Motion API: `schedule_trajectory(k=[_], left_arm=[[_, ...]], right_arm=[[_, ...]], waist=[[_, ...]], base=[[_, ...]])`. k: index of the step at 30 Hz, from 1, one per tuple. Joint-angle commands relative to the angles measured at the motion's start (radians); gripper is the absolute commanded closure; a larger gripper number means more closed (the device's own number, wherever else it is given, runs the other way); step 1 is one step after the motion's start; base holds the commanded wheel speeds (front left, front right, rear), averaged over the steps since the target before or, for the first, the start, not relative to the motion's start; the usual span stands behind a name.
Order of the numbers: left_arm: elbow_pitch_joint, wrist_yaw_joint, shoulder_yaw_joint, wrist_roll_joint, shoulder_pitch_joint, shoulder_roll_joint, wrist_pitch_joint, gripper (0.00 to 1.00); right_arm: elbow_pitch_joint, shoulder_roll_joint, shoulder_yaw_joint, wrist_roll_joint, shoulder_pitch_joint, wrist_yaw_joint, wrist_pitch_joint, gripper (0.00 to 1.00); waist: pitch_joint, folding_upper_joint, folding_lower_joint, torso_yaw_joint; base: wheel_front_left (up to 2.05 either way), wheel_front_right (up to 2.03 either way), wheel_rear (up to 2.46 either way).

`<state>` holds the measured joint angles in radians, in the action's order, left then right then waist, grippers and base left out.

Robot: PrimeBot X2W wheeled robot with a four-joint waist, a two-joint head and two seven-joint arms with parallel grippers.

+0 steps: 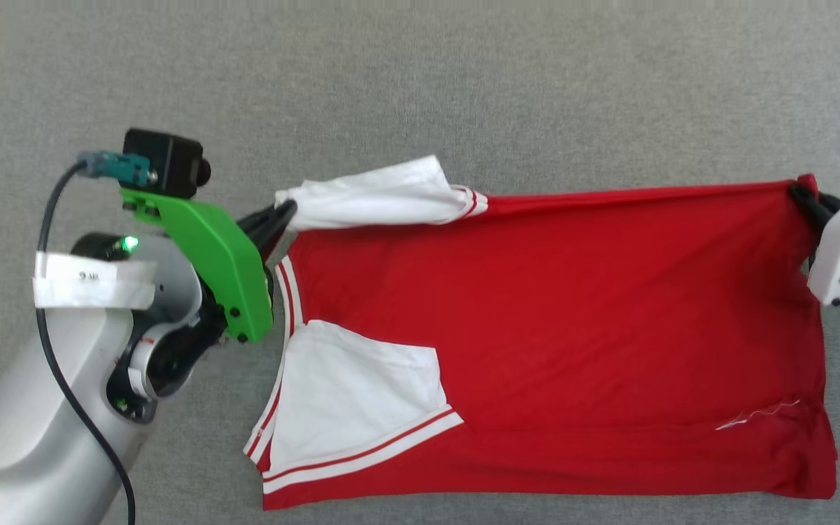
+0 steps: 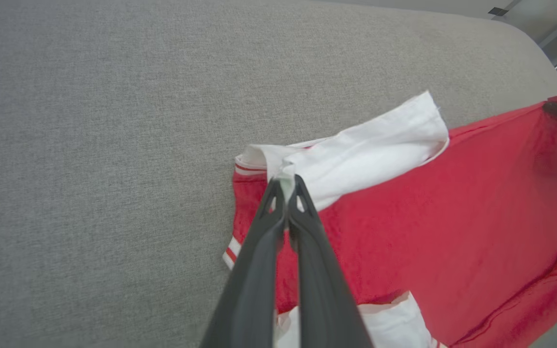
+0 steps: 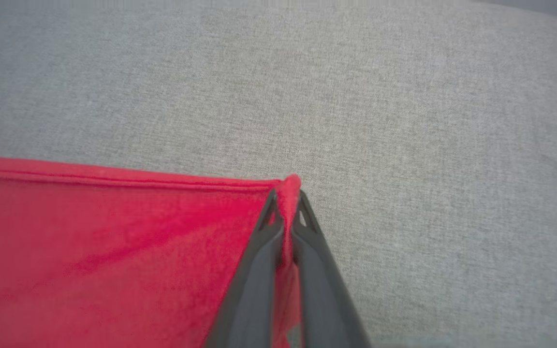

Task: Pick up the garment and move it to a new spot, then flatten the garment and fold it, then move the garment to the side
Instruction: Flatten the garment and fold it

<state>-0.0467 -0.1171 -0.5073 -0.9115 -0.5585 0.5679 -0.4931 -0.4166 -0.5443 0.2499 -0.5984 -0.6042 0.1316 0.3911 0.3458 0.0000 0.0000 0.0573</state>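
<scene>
The garment (image 1: 573, 313) looked light and limp on the grey table (image 1: 464, 87). The left gripper (image 1: 283, 213) pinched its white sleeve and the right gripper (image 1: 803, 195) its hem corner, both sensible holds.

On the far side of the left gripper (image 1: 287, 210) and the right gripper (image 1: 799, 191), the grey surface (image 1: 464, 87) lies bare and open. Between the two, the garment (image 1: 573, 313) stretches, pinched by both at its far edge, and spreads back on their near side. Behind the left gripper, its green mount (image 1: 223, 270) and pale forearm (image 1: 41, 408) block the way.
</scene>
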Motion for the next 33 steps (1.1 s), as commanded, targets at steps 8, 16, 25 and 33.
schedule_trajectory(k=[8, 16, 25, 33], left_arm=[[-0.011, -0.005, -0.009, -0.022, 0.142, 0.001, 0.04, 1.0], [-0.033, -0.023, -0.024, -0.047, 0.282, 0.022, 0.051, 1.0], [-0.036, -0.042, -0.064, -0.049, 0.402, 0.044, 0.043, 1.0], [-0.009, -0.045, -0.106, -0.035, 0.433, 0.035, 0.033, 1.0]], right_arm=[[0.023, -0.005, -0.018, -0.063, 0.17, -0.001, -0.15, 1.0], [0.06, -0.006, -0.021, -0.108, 0.336, -0.001, -0.242, 1.0], [0.121, -0.021, 0.004, -0.164, 0.473, -0.001, -0.263, 1.0], [0.168, -0.055, 0.034, -0.189, 0.543, -0.001, -0.207, 1.0]], waist=[[-0.128, 0.0, 0.0, 0.007], [-0.191, 0.0, 0.0, 0.012], [-0.217, 0.0, 0.0, 0.008], [-0.234, 0.0, 0.0, -0.001]], base=[[0.0, 0.0, 0.0], [0.0, 0.0, 0.0], [0.0, 0.0, 0.0], [0.0, 0.0, 0.0]])
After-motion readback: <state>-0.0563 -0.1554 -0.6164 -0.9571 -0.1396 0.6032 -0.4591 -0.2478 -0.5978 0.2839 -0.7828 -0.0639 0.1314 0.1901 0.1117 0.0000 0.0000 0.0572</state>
